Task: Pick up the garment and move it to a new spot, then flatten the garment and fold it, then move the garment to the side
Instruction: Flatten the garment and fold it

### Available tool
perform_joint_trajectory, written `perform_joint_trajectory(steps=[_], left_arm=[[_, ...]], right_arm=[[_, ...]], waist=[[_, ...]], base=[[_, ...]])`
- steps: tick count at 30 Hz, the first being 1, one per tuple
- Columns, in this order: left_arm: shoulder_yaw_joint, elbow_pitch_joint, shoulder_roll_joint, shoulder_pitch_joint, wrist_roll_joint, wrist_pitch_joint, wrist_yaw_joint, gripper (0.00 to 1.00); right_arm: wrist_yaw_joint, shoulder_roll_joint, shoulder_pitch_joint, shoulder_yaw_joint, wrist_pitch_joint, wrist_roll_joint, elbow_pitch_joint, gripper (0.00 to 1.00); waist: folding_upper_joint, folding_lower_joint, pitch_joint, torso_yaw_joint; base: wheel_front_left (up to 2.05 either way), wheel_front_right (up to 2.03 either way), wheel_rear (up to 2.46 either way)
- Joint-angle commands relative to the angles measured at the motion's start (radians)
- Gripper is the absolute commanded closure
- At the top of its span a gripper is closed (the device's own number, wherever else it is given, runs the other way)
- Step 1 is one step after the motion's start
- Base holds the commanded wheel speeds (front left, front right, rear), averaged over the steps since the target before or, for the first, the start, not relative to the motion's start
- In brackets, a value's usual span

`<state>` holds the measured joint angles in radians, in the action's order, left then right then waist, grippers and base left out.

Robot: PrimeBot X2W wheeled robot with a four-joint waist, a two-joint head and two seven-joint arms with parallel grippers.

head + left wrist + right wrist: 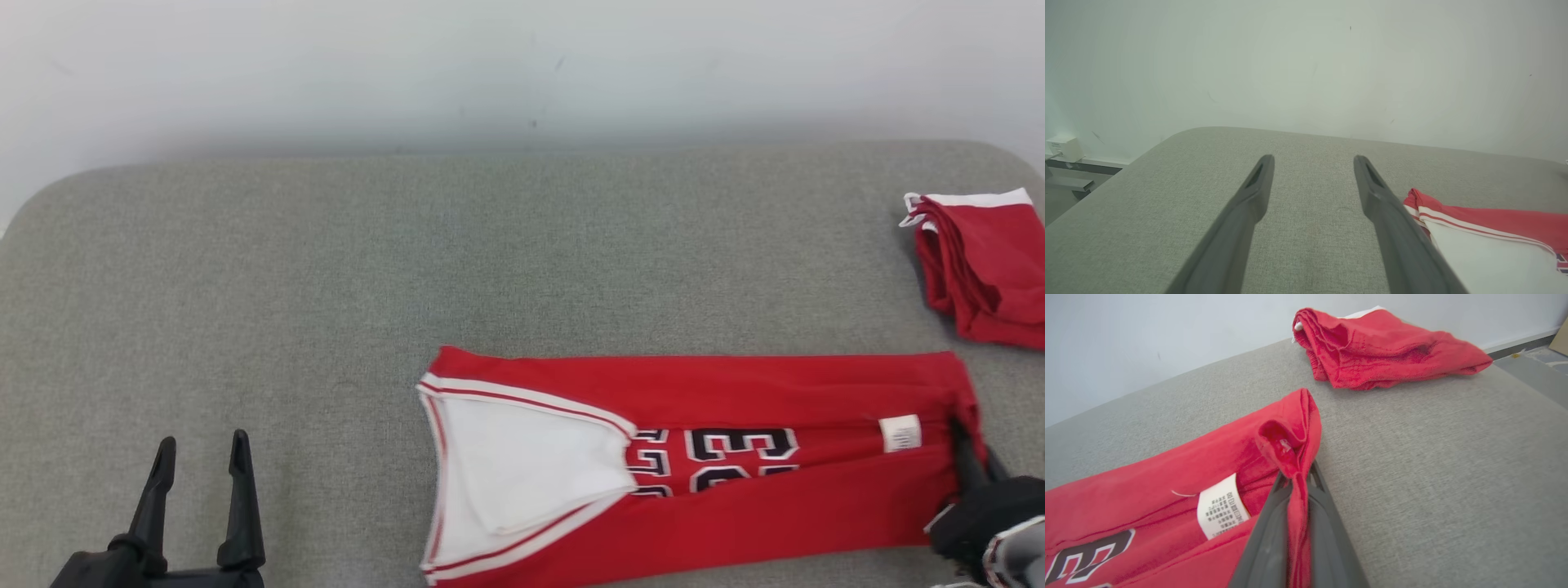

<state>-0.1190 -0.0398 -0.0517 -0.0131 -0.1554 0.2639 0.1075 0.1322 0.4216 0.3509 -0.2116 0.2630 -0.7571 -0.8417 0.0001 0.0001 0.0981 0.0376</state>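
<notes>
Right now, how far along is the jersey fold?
Done: jersey lies flat on the grey surface, long sides folded into a strip. In hand: right gripper shut on its end beside the care label; left gripper open, off the cloth. Left: fold the strip across, then move it aside.

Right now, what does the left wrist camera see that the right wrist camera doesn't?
Left wrist view: the open left gripper, the white V-shaped panel of the red basketball jersey, a small white box. Right wrist view: the right gripper shut on the jersey's edge, its white care label, a folded red garment. Shared: the jersey, the grey fabric tabletop.
</notes>
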Motion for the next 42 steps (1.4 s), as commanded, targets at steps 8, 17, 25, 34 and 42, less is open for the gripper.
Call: perform_joint_trajectory(steps=[8,17,25,34,42], left_arm=[[-0.036,0.015,0.001,-0.041,0.016,0.0,0.001,0.0],[-0.037,0.015,0.001,-0.05,0.01,0.0,-0.006,0.0],[-0.019,0.004,0.001,-0.033,0.009,0.0,-0.01,0.0],[0.011,-0.015,0.001,-0.003,0.0,0.0,-0.012,0.0],[0.031,-0.028,0.001,0.017,-0.009,0.0,-0.019,0.0]], right_arm=[[-0.003,0.065,-0.04,0.047,0.001,0.044,0.068,1.0],[-0.003,-0.019,-0.062,-0.029,0.001,0.101,0.21,1.0],[-0.003,-0.122,-0.056,-0.142,-0.039,0.142,0.34,1.0],[-0.003,-0.257,-0.026,-0.248,-0.076,0.173,0.376,1.0],[-0.003,-0.33,0.001,-0.322,-0.07,0.163,0.329,1.0]], waist=[[-0.0001,-0.0001,-0.049,-0.032],[-0.0001,-0.0001,-0.055,-0.042],[-0.0001,-0.0001,-0.049,-0.024],[-0.0001,-0.0001,-0.031,0.024],[-0.0001,-0.0001,-0.012,0.067]], base=[[0.0,0.0,0.0],[0.0,0.0,0.0],[0.0,0.0,0.0],[0.0,0.0,0.0],[0.0,0.0,0.0]])
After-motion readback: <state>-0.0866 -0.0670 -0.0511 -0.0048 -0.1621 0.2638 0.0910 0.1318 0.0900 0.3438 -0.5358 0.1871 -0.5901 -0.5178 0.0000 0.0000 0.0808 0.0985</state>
